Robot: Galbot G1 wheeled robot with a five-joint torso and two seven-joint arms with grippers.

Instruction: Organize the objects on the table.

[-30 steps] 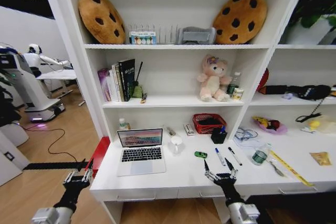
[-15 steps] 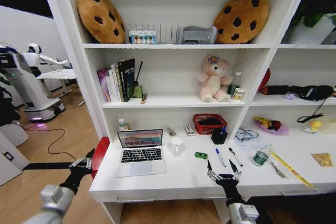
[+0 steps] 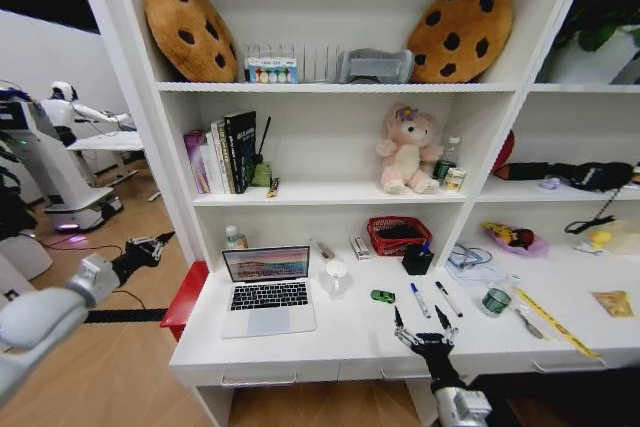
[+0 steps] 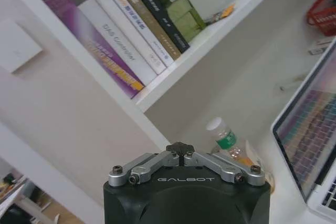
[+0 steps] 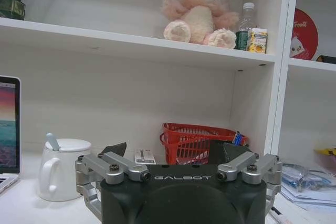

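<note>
Resting on the smooth white tabletop (image 3: 340, 332), the slim silver laptop (image 3: 268, 290) stands open. The right gripper (image 3: 424, 327) hovers low, jaws wide. The left gripper (image 3: 152, 245), raised beside the shelf, has its jaws closed.

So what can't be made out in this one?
- Pen cup contents: too small in the head view; in the right wrist view the right end effector body hides the cup.
- Small bottle by the laptop: lower part hidden behind the left end effector in the left wrist view.
- Green toy car: details too small.

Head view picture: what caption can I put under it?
Robot's open right gripper hovers near the white desk, with an open silver laptop off to the left.
</note>
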